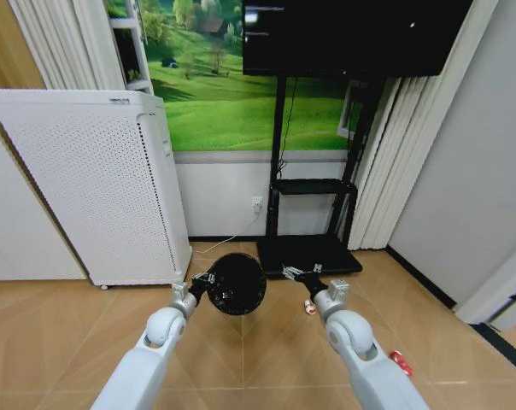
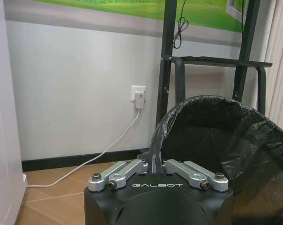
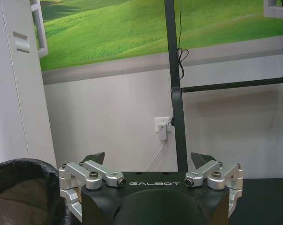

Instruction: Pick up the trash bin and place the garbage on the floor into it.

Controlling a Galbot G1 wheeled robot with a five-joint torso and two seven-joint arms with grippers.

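- The left gripper [image 1: 200,283] is clamped on the near rim of the small round black mesh trash bin [image 1: 237,284], lined with a black plastic bag; the left wrist view shows its fingers [image 2: 156,165] pinched together over that rim [image 2: 153,145].
- Held this way, the bin hangs off the herringbone tan wooden floor [image 1: 61,333], tilted, just right of the tall white perforated appliance [image 1: 96,184], probably so it can be carried to the litter.
- The right gripper [image 1: 299,275] hovers beside the bin, away from the appliance, fingers spread wide and empty, apparently free for picking.
- A small red-and-white scrap [image 1: 310,307] lies on the floor just under the right arm.
- A red crushed can [image 1: 401,362] lies farther from the appliance, beside the right forearm.
- No litter is visibly in the bin, so the collecting step looks not yet begun.
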